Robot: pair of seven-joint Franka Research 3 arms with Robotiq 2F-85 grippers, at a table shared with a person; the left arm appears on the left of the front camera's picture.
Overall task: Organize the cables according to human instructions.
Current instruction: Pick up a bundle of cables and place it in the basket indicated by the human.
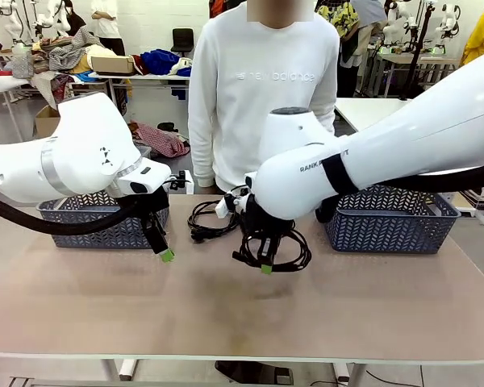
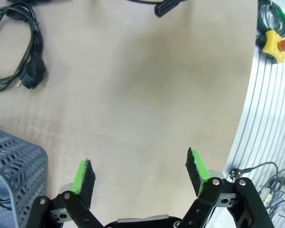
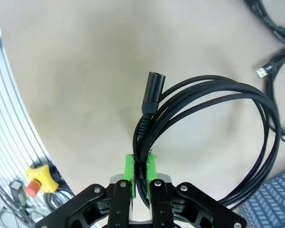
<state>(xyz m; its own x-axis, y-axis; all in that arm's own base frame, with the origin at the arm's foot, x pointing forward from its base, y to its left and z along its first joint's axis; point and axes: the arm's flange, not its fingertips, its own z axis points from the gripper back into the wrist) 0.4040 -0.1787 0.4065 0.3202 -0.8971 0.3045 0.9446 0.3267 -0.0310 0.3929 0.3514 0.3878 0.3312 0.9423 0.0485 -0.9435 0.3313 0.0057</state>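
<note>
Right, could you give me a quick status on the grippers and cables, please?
Left gripper open, empty. Right gripper shut on one coiled cable. Second cable loose on the table; nothing in the way.

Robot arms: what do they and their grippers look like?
The left arm and right arm have rounded white shells. A thick black hose hangs under the left arm; a black band beside dark lettering rings the right arm. The left gripper and right gripper are black linkages with green pads.

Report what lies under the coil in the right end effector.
Bare tan tabletop shows through the braided black cable coil; the right end effector hides the patch beneath its grip.
</note>
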